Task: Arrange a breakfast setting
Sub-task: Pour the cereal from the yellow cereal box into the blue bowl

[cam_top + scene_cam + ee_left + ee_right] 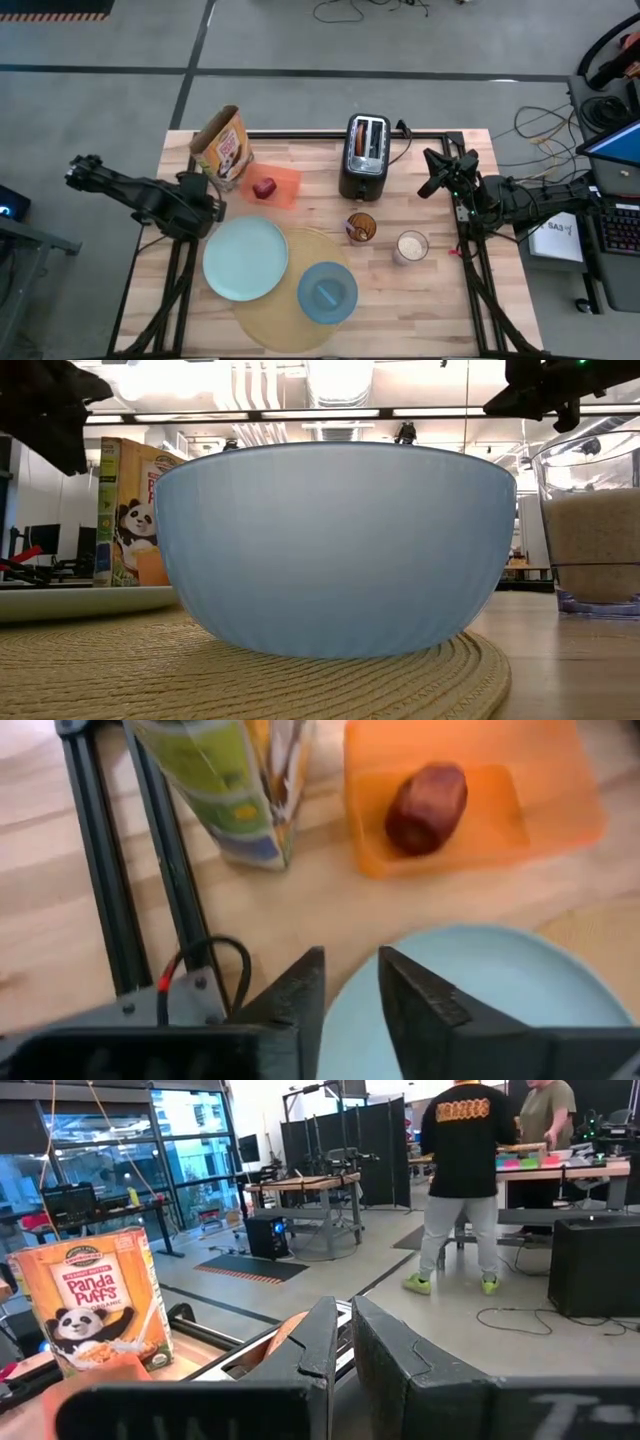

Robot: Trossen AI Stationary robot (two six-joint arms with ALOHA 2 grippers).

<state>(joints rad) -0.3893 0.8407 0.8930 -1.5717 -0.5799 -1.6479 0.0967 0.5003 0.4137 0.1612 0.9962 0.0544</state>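
Note:
The pale blue plate [245,258] lies on the table with its right edge on the round tan placemat [290,325]. The smaller blue bowl [327,292] stands on the placemat [300,680] and fills the low view [335,545]. The red apple [264,188] lies in an orange tray [470,805]. A glass of pale cereal [411,246] stands right of the placemat. Something brown sits in the black toaster's slot [358,148]. The spoon lies in the blue bowl. My left gripper [350,985] hovers narrowly open over the plate's far left rim [480,980]. My right gripper [345,1330] is shut and raised right of the toaster.
A Panda Puffs box [225,145] stands at the far left by the orange tray. The black toaster [364,155] stands at the far middle. A small dark cup [361,227] stands beside the glass. People stand in the room beyond the table [465,1170].

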